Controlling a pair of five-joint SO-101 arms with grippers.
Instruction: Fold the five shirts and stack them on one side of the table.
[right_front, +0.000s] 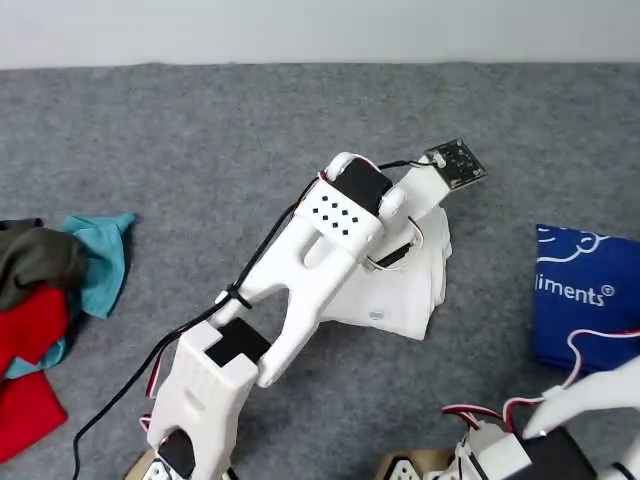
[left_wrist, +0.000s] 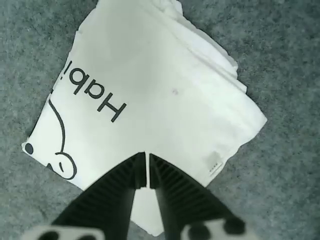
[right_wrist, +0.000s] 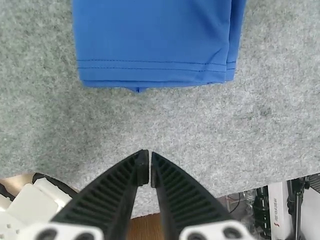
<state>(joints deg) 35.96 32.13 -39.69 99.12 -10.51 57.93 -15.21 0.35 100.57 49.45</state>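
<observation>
Left claw (left_wrist: 147, 157) pressed together over white shirt (left_wrist: 150, 85) set diagonally, right claw (right_wrist: 149, 155) pressed together near blue shirt (right_wrist: 155, 40)

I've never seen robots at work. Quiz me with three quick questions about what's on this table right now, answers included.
1. True or false: the blue shirt lies folded on the table.
2. What lies under the left gripper? A towel, B white shirt, C sock.
3. Is the right gripper open or shut?
Key: 1 true; 2 B; 3 shut.
</observation>
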